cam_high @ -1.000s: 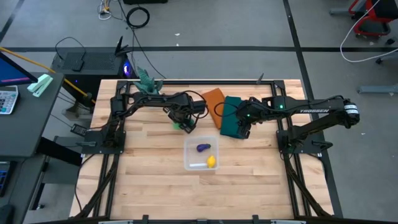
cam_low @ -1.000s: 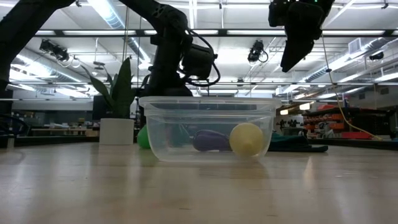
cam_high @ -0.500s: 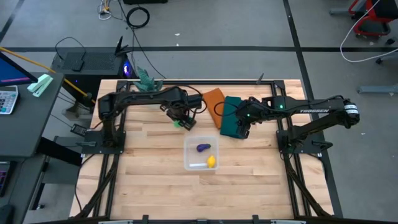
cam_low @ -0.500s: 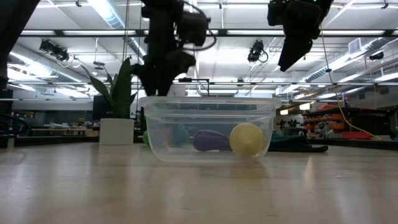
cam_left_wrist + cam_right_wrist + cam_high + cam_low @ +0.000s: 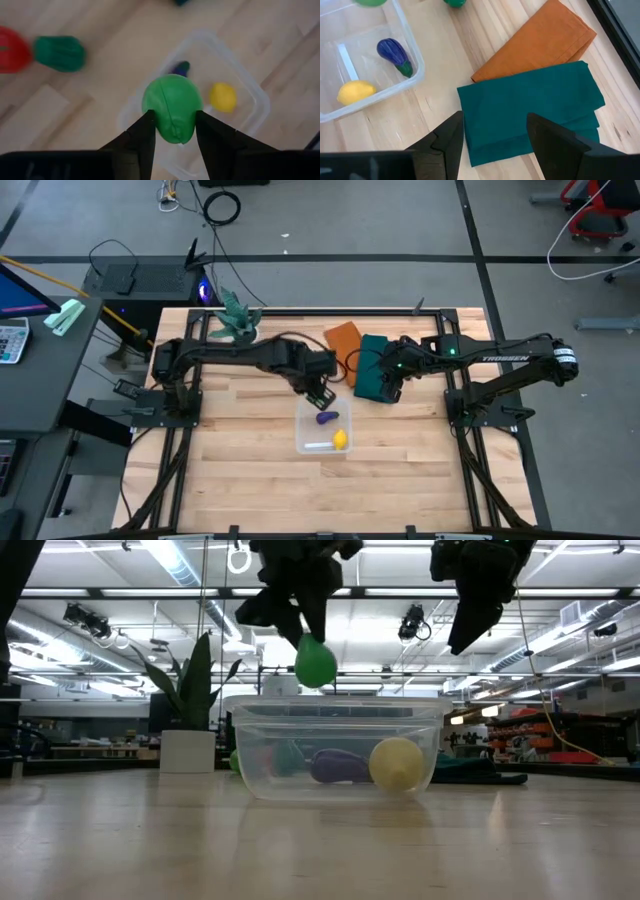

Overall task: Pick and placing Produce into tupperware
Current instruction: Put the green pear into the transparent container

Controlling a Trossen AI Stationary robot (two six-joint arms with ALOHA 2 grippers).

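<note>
My left gripper [image 5: 172, 137] is shut on a light green toy fruit [image 5: 172, 112] and hangs above the far left rim of the clear tupperware [image 5: 300, 442]. In the low view the fruit [image 5: 316, 662] is clear above the container [image 5: 250, 740]. Inside lie a purple eggplant [image 5: 395, 54] and a yellow lemon [image 5: 356, 91]. A dark green piece [image 5: 60, 52] and a red one [image 5: 12, 50] rest on the table beyond the container. My right gripper [image 5: 495, 145] waits open above the dark green cloth [image 5: 530, 115]. My left gripper pinches the light green fruit between its two fingers [image 5: 145, 135], one on each side of its upper part. The fingers come from above, slanting steeply down. The fruit is lifted clear, above the container's rim.
An orange folded cloth [image 5: 343, 340] lies beside the dark green one [image 5: 372, 368] at the far right of the container. A potted plant [image 5: 232, 315] stands at the far left edge. A white strip [image 5: 345, 55] lies in the container. Bare wood [image 5: 240, 460] spreads on the near side.
My left gripper has risen from the table and moved right toward the tupperware, tipping more steeply downward. The light green fruit has come up with it, from the tabletop to above the container's rim.
</note>
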